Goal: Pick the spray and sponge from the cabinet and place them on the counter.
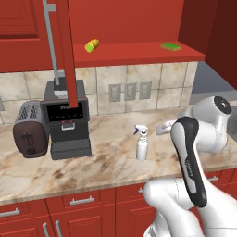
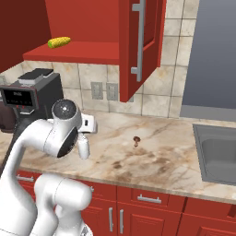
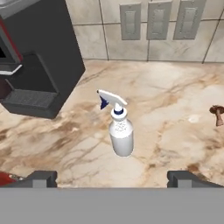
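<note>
Jaws: wide apart with nothing between them; the gripper hangs above the counter, its two dark fingertips at either side of the hand view, clear of the spray.
Spray: spray stands upright on the counter, free of the jaws, right of the coffee machine, nozzle pointing toward that machine.
Sponge: sponge lies flat on the cabinet shelf, near its right end.
Corn cob: corn cob lies on the same shelf, well left of the sponge.
Cabinet doors: both open; a door with a long silver handle.
Toaster: toaster just left of the coffee machine.
Sink: sink at the counter's right end.
</note>
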{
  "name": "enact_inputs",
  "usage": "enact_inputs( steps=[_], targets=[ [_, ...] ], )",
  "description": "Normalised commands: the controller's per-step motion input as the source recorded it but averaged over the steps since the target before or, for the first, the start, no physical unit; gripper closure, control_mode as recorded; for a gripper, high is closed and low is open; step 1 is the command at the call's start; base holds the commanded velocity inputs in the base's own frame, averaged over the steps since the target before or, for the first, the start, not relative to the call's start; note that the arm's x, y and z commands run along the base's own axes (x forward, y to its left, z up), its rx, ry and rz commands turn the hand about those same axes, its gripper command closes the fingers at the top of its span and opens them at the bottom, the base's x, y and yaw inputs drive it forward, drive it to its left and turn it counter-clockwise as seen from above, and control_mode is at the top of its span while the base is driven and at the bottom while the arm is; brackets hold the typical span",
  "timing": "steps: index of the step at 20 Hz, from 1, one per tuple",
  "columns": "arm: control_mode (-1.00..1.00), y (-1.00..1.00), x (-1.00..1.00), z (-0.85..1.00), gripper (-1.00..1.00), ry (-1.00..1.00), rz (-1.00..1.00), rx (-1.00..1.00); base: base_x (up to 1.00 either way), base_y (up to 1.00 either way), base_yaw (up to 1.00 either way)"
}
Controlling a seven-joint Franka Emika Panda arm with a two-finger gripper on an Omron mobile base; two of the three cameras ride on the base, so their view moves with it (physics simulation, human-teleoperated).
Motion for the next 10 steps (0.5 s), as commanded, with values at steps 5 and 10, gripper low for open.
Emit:
enact_inputs(
  steps=[5, 10],
  targets=[
    [-1.00, 0.00, -0.31, 0.68, -1.00, 0.06, -0.03, -0.04, 0.00, 0.00, 0.00],
    [-1.00, 0.00, -0.28, 0.67, -1.00, 0.00, 0.00, -0.02, 0.00, 0.00, 0.00]
  ],
)
